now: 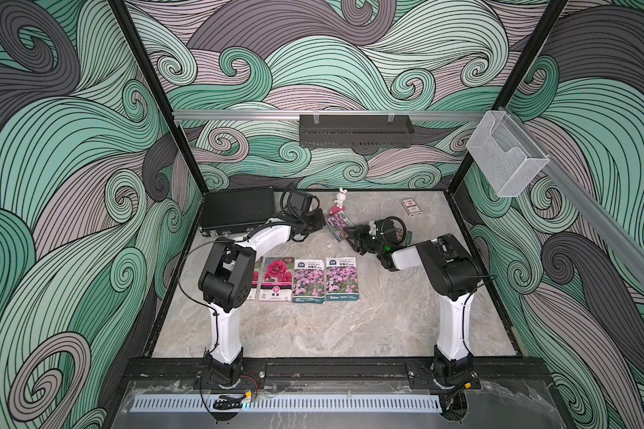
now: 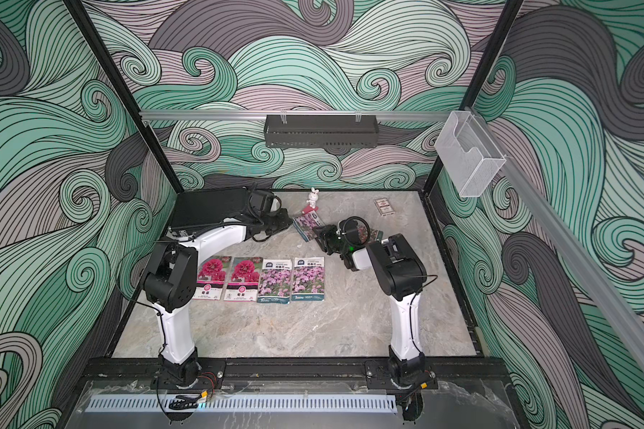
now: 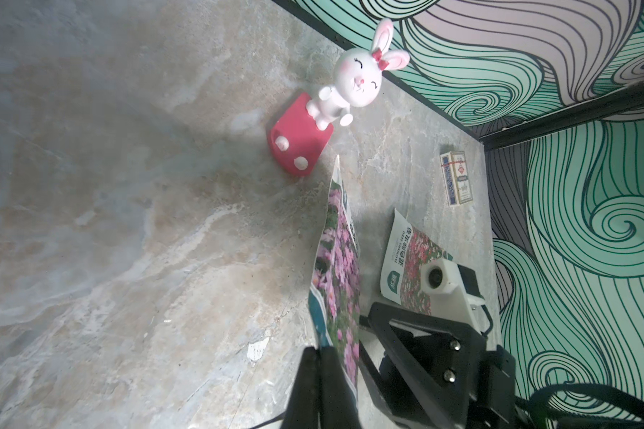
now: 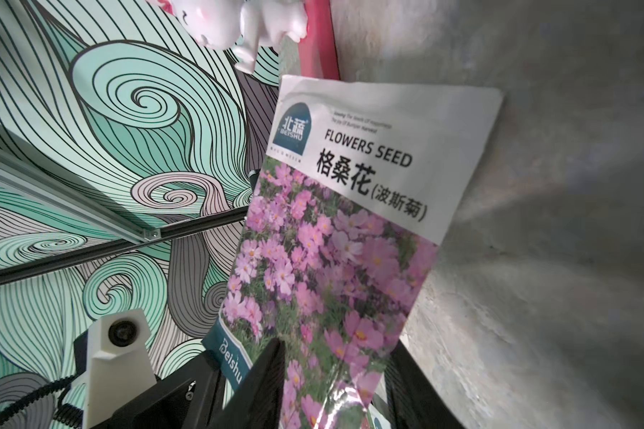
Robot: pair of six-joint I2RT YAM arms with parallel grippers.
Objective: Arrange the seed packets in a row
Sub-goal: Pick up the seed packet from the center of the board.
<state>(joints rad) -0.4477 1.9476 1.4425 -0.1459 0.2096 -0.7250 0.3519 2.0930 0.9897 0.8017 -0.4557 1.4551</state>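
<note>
Purple packet point(image 4: 331, 260) is tilted up: your left hand point(image 3: 318, 371) pinches its corner; your right hand point(image 4: 337, 364) straddles it, spread.

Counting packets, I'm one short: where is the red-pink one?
The red-pink packet lies flat on the table, far right, mostly hidden under the right arm's wrist in both top views, just nearer than the card box.

Marble table point(image 1: 313, 334), 4 seed packets point(image 1: 309, 278) in row, rabbit figurine point(image 1: 340, 198), card box point(image 1: 409, 206)
</note>
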